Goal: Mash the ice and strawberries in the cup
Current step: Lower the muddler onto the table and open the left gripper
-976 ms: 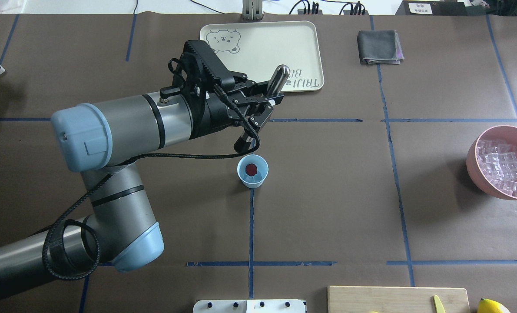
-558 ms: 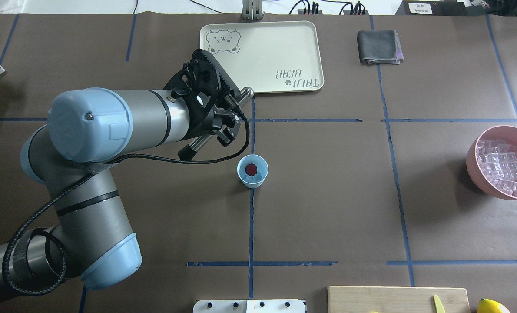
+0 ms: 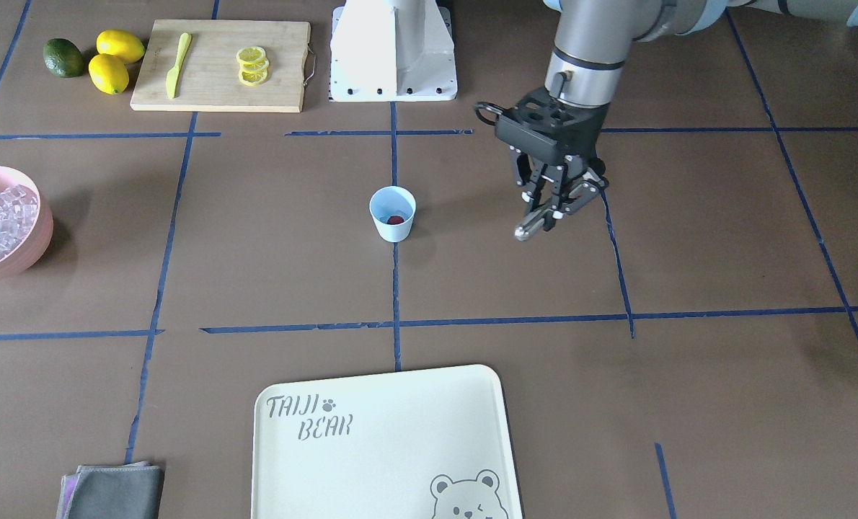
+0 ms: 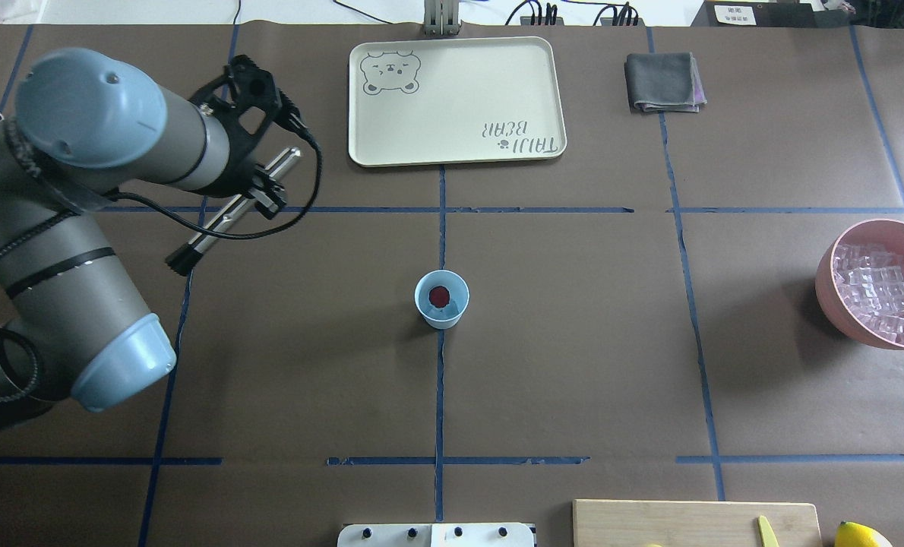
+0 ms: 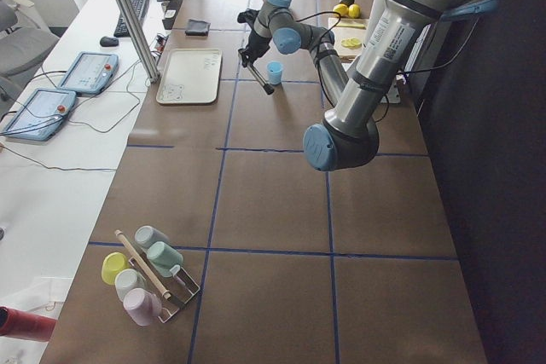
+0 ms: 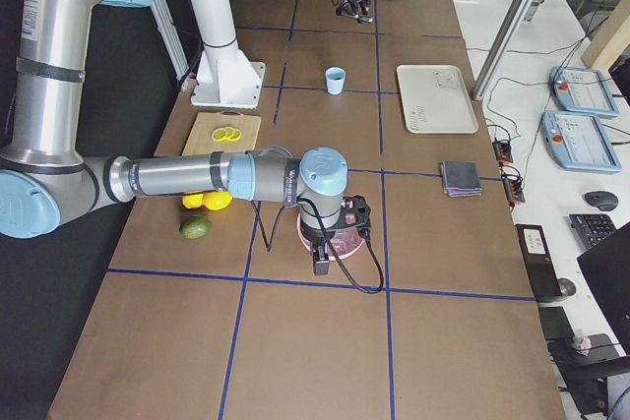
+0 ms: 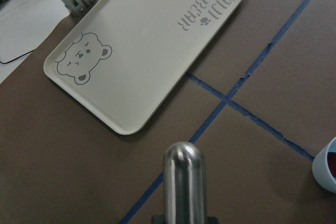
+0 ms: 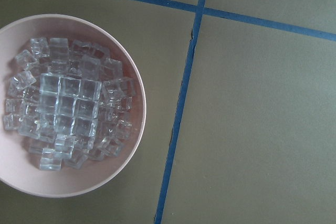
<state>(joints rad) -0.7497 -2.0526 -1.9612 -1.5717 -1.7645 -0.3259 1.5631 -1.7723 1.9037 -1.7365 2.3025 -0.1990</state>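
Left gripper is clamped on a metal muddler, which it holds at a slant with the black end low. A second ago that tool hung just above the cup. Now the arm has swung clear to the robot's left, and tool and cup stand well apart.

The cup stands upright at the table's middle, on the blue tape line. The strawberry lies in its bottom. No ice can be made out in the cup. The ice sits heaped in the pink bowl, far to the right.

The right gripper hangs over that bowl; its jaws are apart.

Judgement: the left arm's retreat frees the space over the cup, probably so the right arm can bring ice — mashing is most likely over, and the muddler is on its way to be put down.
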